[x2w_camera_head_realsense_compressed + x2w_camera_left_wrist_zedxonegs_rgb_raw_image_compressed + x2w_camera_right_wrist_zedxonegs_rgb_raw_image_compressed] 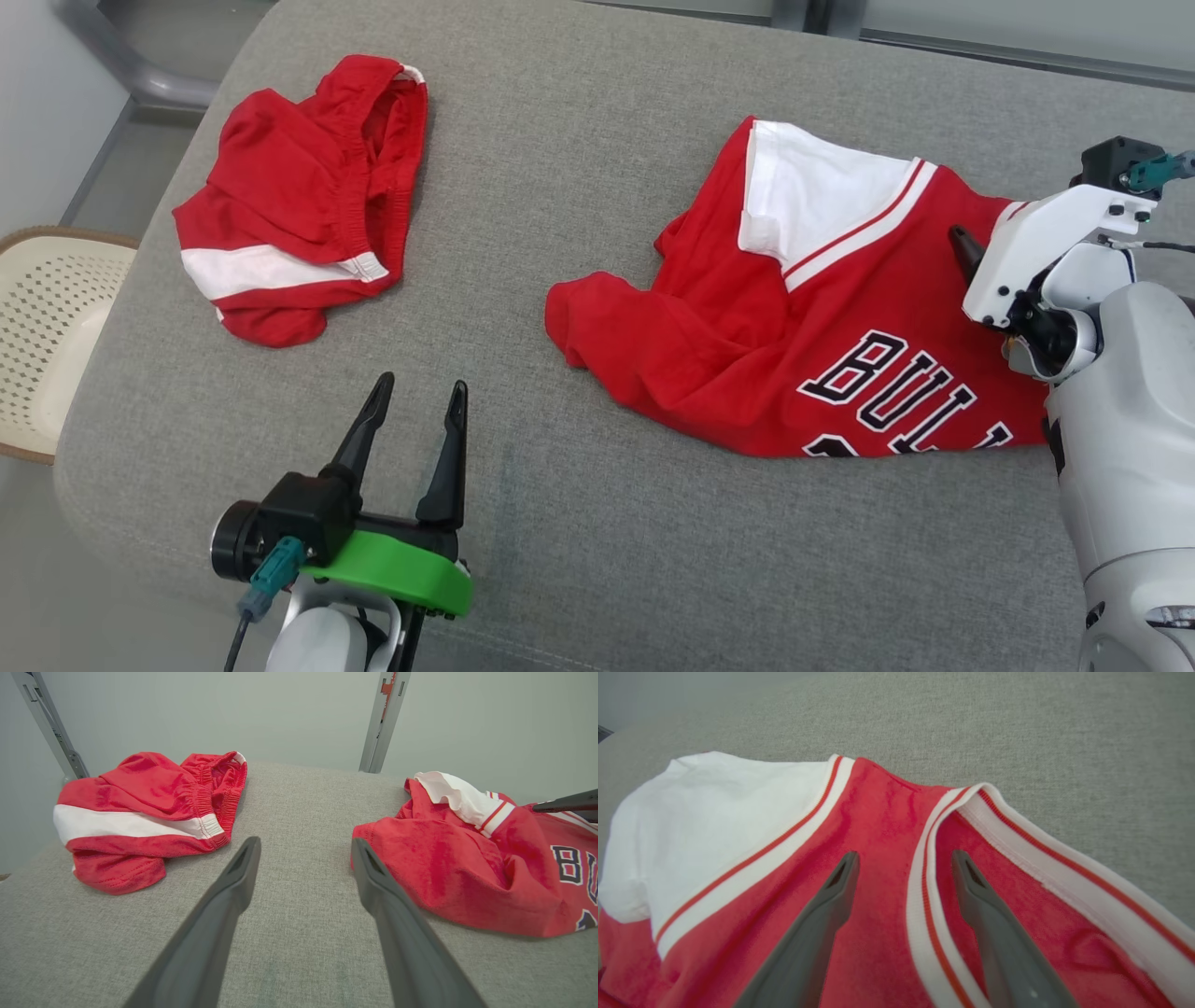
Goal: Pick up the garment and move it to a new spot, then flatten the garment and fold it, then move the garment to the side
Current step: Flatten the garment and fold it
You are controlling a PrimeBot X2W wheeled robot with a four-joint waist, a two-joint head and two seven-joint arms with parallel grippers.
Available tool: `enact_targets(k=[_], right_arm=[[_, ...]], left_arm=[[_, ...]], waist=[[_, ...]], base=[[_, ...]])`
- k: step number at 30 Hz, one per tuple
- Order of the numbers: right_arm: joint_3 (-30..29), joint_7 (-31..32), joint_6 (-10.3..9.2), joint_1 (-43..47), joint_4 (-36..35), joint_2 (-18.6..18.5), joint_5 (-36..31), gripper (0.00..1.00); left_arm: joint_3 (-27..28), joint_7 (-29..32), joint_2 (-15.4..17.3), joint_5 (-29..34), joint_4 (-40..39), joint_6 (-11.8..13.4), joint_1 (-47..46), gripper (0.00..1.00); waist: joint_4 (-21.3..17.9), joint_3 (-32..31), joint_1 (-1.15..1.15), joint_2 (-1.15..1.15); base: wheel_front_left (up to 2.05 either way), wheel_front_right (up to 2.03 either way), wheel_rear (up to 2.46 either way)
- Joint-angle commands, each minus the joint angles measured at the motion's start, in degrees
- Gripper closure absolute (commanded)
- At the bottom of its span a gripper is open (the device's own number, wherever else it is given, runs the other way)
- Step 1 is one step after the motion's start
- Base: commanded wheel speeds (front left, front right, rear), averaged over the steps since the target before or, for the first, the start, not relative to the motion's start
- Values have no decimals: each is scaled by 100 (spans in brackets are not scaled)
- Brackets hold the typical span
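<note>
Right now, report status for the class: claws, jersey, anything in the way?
Left claw open, over grey cushion. Right claw open, straddling neckline trim of the jersey. Red shorts lie apart at left, nothing blocking.

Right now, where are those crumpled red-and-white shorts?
In the head view, the red shorts lie at the far left of the grey cushion, beyond the left gripper and apart from the red jersey.
</note>
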Motion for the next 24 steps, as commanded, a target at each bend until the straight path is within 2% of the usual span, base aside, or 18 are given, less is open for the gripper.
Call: enact_targets(k=[1, 3, 4, 5, 10, 14, 16, 19, 21, 24], right_arm=[[-35, -93, -2, -71, 99, 11, -10, 0], [-26, -267, -2, -144, 168, 1, -33, 0], [-10, -345, -2, -167, 193, -23, -75, 36], [33, -451, -3, -222, 200, -26, -100, 100], [317, -895, -2, -220, 102, -66, -115, 100], [722, -1184, -2, 93, -323, -72, 214, 100], [985, -1237, -2, 334, -749, -92, 443, 100], [1478, -1076, -1, 939, -1726, -3, 1149, 100], [1678, -932, -4, 1469, -2478, -155, 1552, 100], [1653, -815, -2, 2308, -3571, -339, 1884, 100]], left_arm=[[-22, -3, 15, 57, -27, -8, -32, 0], [-28, -3, 15, 56, -34, -8, -15, 0], [-21, -3, 15, 59, -39, -8, -9, 0], [0, -3, 15, 63, -50, -9, -3, 0], [123, -3, 15, 81, -20, -8, 38, 0], [196, -3, 16, 71, -34, -4, 107, 0], [233, -3, 16, 100, -31, -5, 154, 0], [372, -3, 17, 144, -25, -2, 201, 0], [439, -3, 17, 150, -29, -3, 206, 0], [541, -3, 17, 160, -27, -3, 236, 0]], waist=[[80, 47, 0, 0], [100, 56, 0, 0], [98, 66, 0, 0], [79, 85, 0, 0], [-63, 35, 0, 0], [-288, -105, 0, 0], [-431, -182, 0, 0], [-705, -303, 0, 0], [-871, -369, 0, 0], [-1095, -454, 0, 0]], base=[[0, 0, 0], [0, 0, 0], [0, 0, 0], [0, 0, 0], [0, 0, 0], [0, 0, 0], [0, 0, 0], [0, 0, 0], [0, 0, 0], [0, 0, 0]])
